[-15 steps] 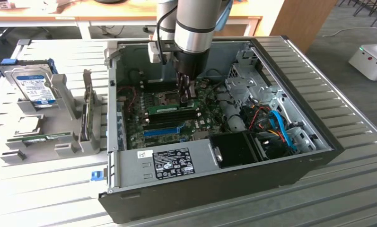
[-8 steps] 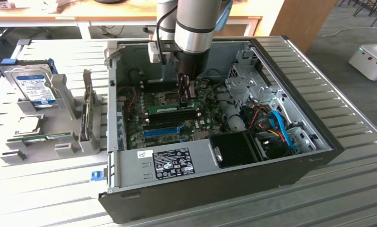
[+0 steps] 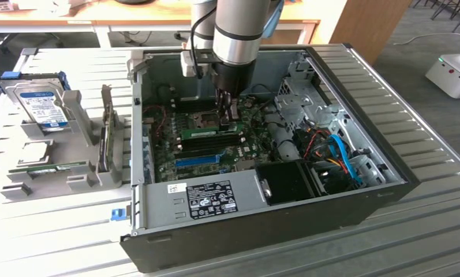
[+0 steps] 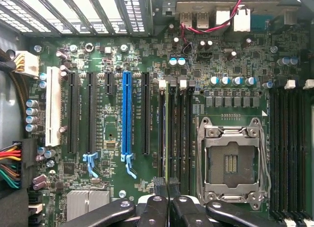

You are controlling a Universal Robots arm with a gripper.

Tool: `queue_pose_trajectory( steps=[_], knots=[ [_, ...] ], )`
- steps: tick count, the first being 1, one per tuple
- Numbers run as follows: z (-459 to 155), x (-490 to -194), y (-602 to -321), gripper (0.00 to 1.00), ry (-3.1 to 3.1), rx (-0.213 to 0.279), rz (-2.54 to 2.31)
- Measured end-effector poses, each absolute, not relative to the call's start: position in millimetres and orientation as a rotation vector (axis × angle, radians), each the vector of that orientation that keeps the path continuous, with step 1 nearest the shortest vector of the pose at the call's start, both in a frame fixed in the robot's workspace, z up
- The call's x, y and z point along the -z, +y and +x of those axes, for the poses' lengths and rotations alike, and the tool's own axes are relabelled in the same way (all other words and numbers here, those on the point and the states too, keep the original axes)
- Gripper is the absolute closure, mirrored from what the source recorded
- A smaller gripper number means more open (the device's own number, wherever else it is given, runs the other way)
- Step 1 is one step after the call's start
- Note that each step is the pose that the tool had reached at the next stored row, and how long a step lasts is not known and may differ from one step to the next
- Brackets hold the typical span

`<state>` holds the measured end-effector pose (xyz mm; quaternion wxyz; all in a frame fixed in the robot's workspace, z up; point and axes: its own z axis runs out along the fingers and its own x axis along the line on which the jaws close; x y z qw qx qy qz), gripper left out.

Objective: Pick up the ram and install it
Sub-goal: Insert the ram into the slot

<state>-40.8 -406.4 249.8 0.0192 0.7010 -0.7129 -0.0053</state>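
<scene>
pincer: fingertips (image 4: pixel 167 185) pressed together, almost no gap, low inside the case (image 3: pixel 253 231) over the motherboard (image 3: pixel 230 115)
ram: green stick (image 3: pixel 208 131) held just above the black slots beside the CPU socket (image 4: pixel 230 158); wrist view has it edge-on (image 4: pixel 167 133), a thin green line running away from the tips
contact: tips pinch one end of the ram
hidden: arm body blocks the board behind the pincer; ram chips not readable
spare: second green stick (image 3: pixel 56 168) lies in the grey holder by the hard drive (image 3: pixel 43 107), outside the case
tabletop: grey slatted metal (image 3: pixel 414 242)
room: wooden desks (image 3: pixel 60 23) behind, grey floor, white machine (image 3: pixel 453 69) cut off at the exterior view's right
</scene>
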Motion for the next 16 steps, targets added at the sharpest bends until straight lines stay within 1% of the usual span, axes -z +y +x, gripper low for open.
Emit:
queue_pose_trajectory(
  steps=[16],
  knots=[
    [-40.8,-243.9,-406.4,0.88,-2.213,0.016,2.176]
  ],
)
